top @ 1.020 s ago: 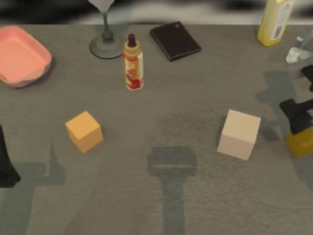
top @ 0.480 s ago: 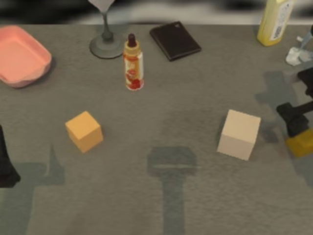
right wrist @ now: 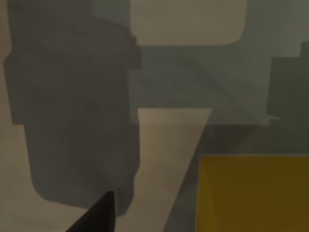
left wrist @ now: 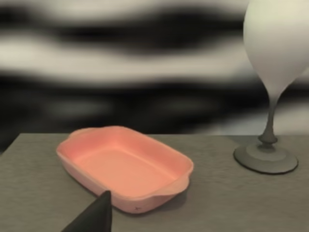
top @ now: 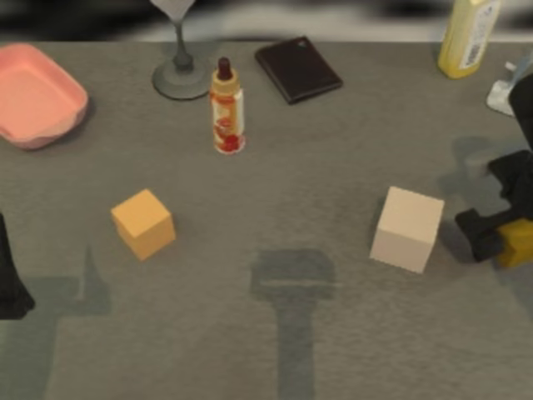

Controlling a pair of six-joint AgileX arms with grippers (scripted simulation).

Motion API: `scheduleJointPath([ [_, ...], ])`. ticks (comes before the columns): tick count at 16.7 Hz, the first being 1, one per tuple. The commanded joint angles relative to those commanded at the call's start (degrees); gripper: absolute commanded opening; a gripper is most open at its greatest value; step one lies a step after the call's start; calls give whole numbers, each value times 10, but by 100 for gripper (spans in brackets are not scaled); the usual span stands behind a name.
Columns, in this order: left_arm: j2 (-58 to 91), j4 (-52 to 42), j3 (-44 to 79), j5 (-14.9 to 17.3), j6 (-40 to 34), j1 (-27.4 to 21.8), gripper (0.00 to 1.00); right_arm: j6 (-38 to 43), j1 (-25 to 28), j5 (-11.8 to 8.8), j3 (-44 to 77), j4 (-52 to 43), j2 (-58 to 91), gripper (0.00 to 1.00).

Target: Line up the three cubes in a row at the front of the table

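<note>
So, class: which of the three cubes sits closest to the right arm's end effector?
The small dark mustard-yellow cube, at the table's right edge beside the right end effector. The cream-beige cube sits further left; the light-orange cube is far left.

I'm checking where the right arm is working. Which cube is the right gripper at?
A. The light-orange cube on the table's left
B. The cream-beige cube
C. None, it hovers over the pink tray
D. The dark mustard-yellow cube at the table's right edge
D: in the top view the right gripper sits at the small dark mustard-yellow cube, right of the cream-beige cube; the light-orange cube stands alone.
</note>
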Motion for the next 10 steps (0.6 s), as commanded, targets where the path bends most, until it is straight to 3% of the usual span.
scheduleJointPath([
  [4,0,0,0,0,0,0,100,0,0,0,-1,2,1,100],
  [10,0,0,0,0,0,0,100,0,0,0,-1,2,1,55],
])
